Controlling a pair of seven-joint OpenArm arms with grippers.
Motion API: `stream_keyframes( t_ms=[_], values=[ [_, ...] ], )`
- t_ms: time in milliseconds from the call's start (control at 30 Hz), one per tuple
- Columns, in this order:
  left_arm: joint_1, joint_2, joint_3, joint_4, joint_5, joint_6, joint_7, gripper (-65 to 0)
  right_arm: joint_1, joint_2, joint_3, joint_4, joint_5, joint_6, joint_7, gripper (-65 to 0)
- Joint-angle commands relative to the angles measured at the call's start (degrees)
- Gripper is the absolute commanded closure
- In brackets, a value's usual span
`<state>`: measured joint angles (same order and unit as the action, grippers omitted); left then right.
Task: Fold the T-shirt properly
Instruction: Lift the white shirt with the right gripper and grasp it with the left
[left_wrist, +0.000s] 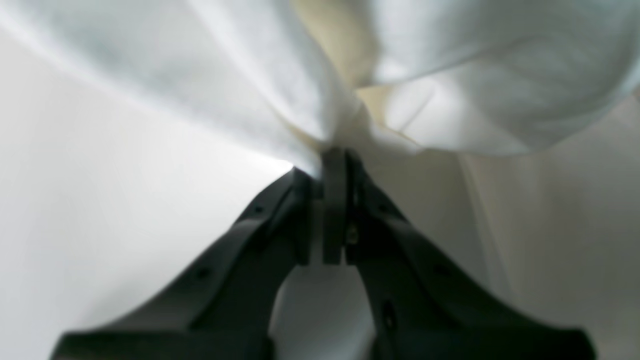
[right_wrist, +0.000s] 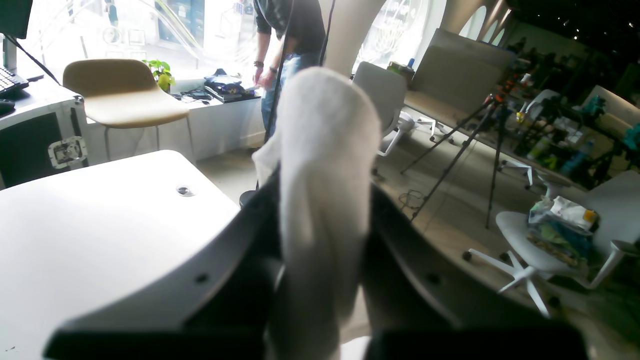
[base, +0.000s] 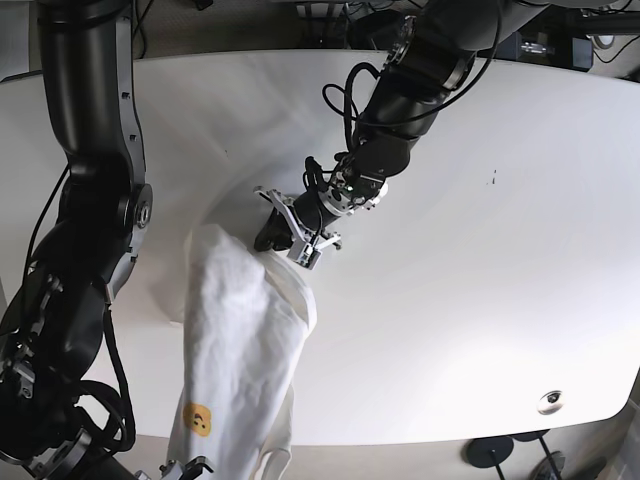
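Right gripper (right_wrist: 325, 240) fingers are clamped on a bunched white T-shirt (base: 240, 340) fold rising between them (counter (base: 480, 300) edge just beside). Left gripper (left_wrist: 334, 165) fingers pinched tight on the shirt's other end, cloth stretched long across the counter between both grips.

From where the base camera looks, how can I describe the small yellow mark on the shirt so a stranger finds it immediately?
Start at the white table, then follow the T-shirt stretched between the two grippers toward the near edge. The yellow mark sits low on the cloth; it is the only coloured spot on it.
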<state>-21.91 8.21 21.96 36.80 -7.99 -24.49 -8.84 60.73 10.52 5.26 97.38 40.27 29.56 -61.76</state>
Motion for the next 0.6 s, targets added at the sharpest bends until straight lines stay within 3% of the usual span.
stream_keyframes(
  t_ms=[33,167,267,400,533,600],
  values=[
    [-0.5,0.1,-0.2,1.3,0.1,0.1,0.2,-0.4,2.4,0.4,0.3,0.7,0.5,-0.15,2.1,-2.1],
    [0.4,-3.2,-2.3,6.1,0.1,0.1,0.4,0.0,2.3,0.6,3.5,0.2,0.5,-0.15,2.1,-2.1],
    [1.4,-3.6,-6.0,9.8,0.1,0.1,0.8,0.0,2.3,2.5,3.6,0.2,0.5,-0.15,2.1,-2.1],
    [2.6,-6.8,-10.0,18.5,0.1,0.0,6.3,0.0,2.3,3.8,3.7,0.2,-0.3,-0.51,2.1,-2.1],
    [3.3,-9.5,-16.1,29.0,0.1,0.0,12.9,0.0,2.3,3.3,3.7,0.1,-9.3,0.37,2.3,-2.2],
    [3.3,-10.8,-19.4,34.0,0.1,0.0,16.2,0.0,1.6,3.2,3.7,-1.0,-12.6,2.31,3.6,-2.2]
  ],
)
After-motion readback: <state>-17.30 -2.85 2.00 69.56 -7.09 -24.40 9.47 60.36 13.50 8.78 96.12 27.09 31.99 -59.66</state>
